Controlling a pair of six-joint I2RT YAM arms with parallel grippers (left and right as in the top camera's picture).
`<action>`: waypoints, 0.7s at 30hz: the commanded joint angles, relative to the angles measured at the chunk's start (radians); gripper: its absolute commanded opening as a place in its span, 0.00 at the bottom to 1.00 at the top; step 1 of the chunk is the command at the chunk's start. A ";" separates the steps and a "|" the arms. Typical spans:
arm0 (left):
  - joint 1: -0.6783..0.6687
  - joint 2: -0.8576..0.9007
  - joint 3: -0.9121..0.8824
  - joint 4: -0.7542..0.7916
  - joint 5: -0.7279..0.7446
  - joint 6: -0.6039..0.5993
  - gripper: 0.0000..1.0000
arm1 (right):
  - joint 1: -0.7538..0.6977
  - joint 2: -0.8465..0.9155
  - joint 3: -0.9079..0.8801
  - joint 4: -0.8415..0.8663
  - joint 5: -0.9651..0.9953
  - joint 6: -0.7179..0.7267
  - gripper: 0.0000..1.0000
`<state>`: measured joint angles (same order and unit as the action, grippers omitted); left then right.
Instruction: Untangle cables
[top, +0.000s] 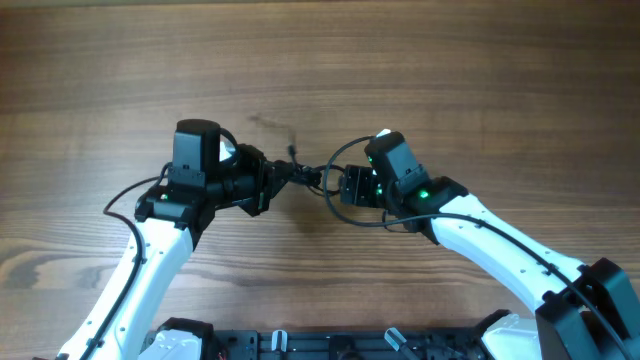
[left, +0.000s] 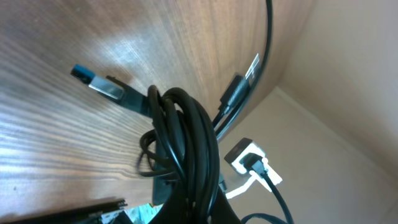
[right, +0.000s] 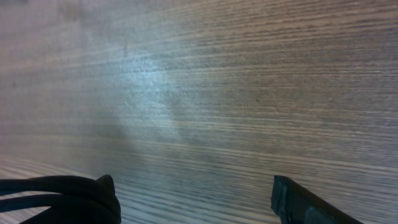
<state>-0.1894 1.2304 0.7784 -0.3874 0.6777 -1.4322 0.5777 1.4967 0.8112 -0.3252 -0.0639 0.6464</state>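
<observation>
Left fingers (top: 276, 178) clamped on bunched cables (left: 186, 143), largely hidden, right fingers (right: 301, 200) wide, tips cropped

A brown wooden worktop (top: 470, 70) fills the overhead view, its grain running left to right in lighter and darker streaks, with a paler band along the near left. At the near edge, in the middle, lies a black rail (top: 330, 345) with small clips on it. From the left wrist view the wood shows a soft sheen (left: 143, 50). Past its edge on the right lies a plain beige surface (left: 348, 93) crossed by a slanted seam; wall or floor, I cannot tell. From the right wrist view the blurred wood carries a pale glare (right: 143, 81).
</observation>
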 joint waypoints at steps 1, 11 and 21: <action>0.029 -0.013 0.011 0.039 -0.071 0.046 0.04 | -0.057 0.011 -0.021 -0.080 0.094 -0.121 0.82; 0.029 -0.013 0.011 0.040 -0.078 0.047 0.04 | -0.161 0.011 -0.021 -0.116 0.047 -0.150 0.91; 0.029 -0.013 0.011 0.033 -0.079 -0.236 0.04 | -0.146 0.002 -0.021 0.103 -0.620 -0.097 1.00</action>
<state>-0.1650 1.2308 0.7780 -0.3576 0.5995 -1.4586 0.4179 1.4979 0.7971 -0.2871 -0.3824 0.5148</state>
